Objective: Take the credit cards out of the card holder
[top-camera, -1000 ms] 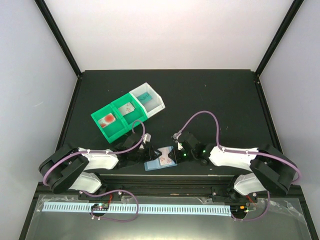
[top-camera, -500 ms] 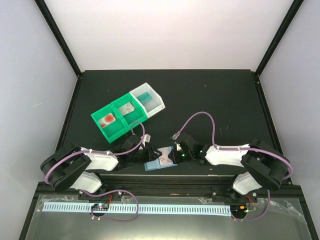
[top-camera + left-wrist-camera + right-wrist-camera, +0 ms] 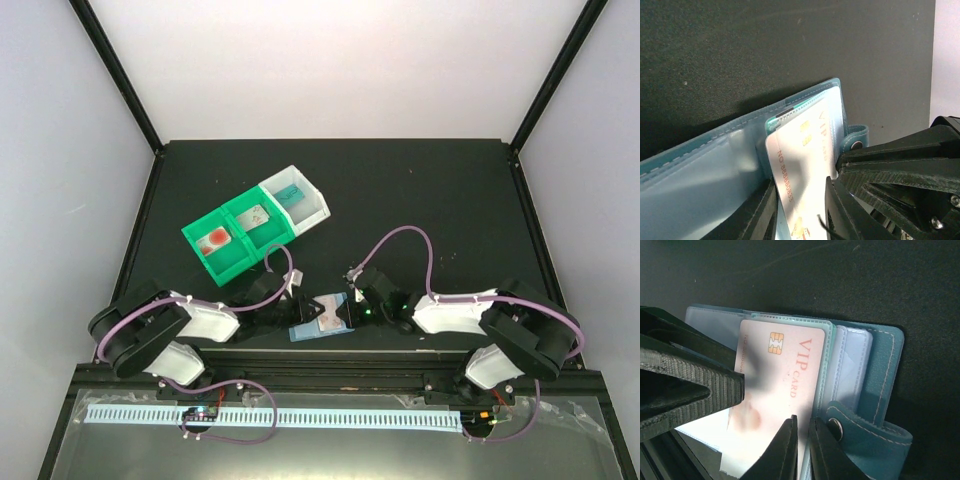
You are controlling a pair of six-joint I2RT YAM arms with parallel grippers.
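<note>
Top external view: card holder [image 3: 308,331] lies open at 6 o'clock on the black table [image 3: 420,200], near its front edge. Left gripper [image 3: 302,311] is at the holder's 9 o'clock and right gripper [image 3: 346,314] at its 3 o'clock, both up against it. Green and white trays [image 3: 222,266] sit side by side, at 10 o'clock from the holder.

Left wrist view: VIP credit card [image 3: 802,165] sits between the left fingers [image 3: 762,215], which stand apart by about half the card's width. Cannot tell whether they press on it. A teal rim shows behind the card; cannot tell if it is a sleeve or a second card.

Right wrist view: right fingers [image 3: 787,450] are nearly together, pinched where the card's 3 o'clock edge meets its sleeve, just beside the snap tab [image 3: 837,426]. This reads as a hold on the holder. The card may be caught too; unclear.

Step in hand, as I judge it: drawing a card from its sleeve. Some cards already lie in the trays.

To do it well:
- Keep the right pinch on sleeve only. If it traps the card, the whole holder will drag along.
- Take a firm left grip before any pull.
- Pull straight along the card's long axis, toward 6 o'clock in the right wrist view.
- Keep the card flat. Twisting would likely jam its corner in the sleeve mouth.
- Go slowly and watch that the holder does not lift.
</note>
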